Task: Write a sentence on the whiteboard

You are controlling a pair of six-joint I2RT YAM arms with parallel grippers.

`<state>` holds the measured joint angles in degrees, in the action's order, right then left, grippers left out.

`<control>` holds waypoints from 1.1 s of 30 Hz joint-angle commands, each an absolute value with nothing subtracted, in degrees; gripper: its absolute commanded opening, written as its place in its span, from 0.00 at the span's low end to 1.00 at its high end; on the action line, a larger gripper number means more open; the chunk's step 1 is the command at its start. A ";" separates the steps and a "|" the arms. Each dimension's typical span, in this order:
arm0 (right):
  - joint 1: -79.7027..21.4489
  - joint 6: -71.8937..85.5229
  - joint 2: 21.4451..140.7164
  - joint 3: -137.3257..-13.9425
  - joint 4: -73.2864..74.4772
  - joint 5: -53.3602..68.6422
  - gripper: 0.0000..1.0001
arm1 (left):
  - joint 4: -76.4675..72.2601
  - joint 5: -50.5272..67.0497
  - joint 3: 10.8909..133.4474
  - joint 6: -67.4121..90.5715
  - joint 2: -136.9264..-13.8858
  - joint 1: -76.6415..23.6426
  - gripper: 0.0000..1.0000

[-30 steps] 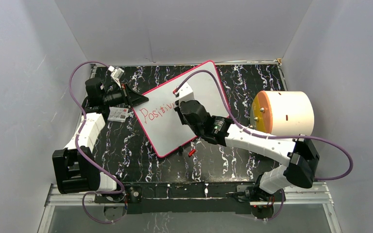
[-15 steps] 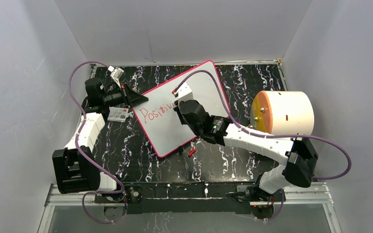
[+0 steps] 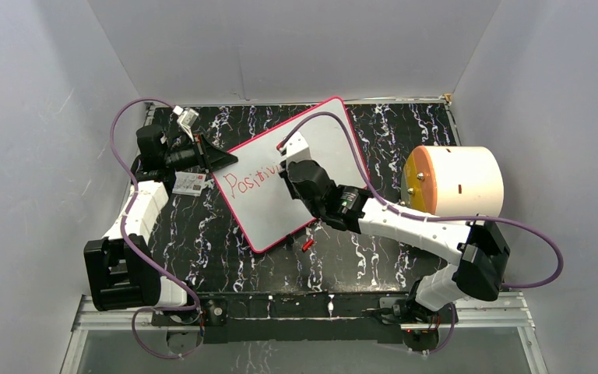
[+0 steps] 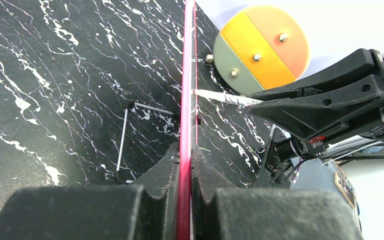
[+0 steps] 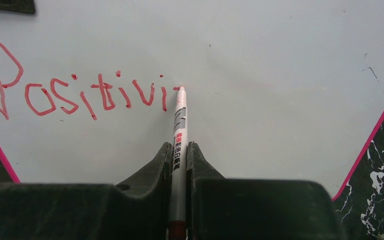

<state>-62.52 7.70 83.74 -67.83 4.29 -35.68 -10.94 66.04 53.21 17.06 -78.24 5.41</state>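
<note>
The whiteboard [image 3: 272, 214] was held slanted above the dark marbled table [image 3: 218, 253], toward the far side, with its left corner clamped in the left gripper [image 3: 216, 159]. The left wrist view showed that grip plainly: the pink-red rim [image 4: 186, 75] ran edge-on between the two closed fingers [image 4: 165, 165]. The right gripper [image 5: 179, 150] was shut around a marker [image 5: 179, 127], the barrel pinched between the jaws and pointing away from the wrist. Its red tip [image 5: 181, 89] touched the white surface.

The sentence [image 5: 80, 95] was only partly written. Red letters reading "Positivi" ran from the board's left edge toward the middle, and a short stroke right at the tip looked like the start of another letter. The writing step was therefore under way, with the first word apparently unfinished and everything after it not yet down.

The next move likely called for completing that letter with light, even pressure. The marker would then shift rightward along the same baseline, where plenty of blank board lay free. The left hold would need to be firm enough that the board did not slide under the strokes.

A small red piece [image 3: 307, 245], perhaps the marker's cap, lay just beside the board's near edge. A printed card [image 3: 191, 183] sat by the left arm, and a large drum [image 3: 455, 181] stood well apart on the right.
</note>
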 commanded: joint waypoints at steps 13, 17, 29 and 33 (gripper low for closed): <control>-61.35 6.44 81.78 -68.73 1.76 -37.34 0.00 | -7.32 60.02 52.37 12.08 -80.15 5.36 0.00; -61.35 6.26 80.15 -68.03 0.67 -35.77 0.00 | -7.30 60.11 52.38 12.04 -80.25 5.36 0.00; -61.33 5.27 80.49 -68.42 -1.43 -34.39 0.00 | -7.29 60.20 52.43 12.04 -80.16 5.38 0.00; -61.21 5.15 81.40 -68.97 -1.31 -33.95 0.00 | -7.29 60.20 52.47 12.04 -80.16 5.36 0.00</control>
<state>-61.52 5.80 81.36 -67.59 2.35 -34.20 -10.92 66.26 53.30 16.93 -78.24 5.41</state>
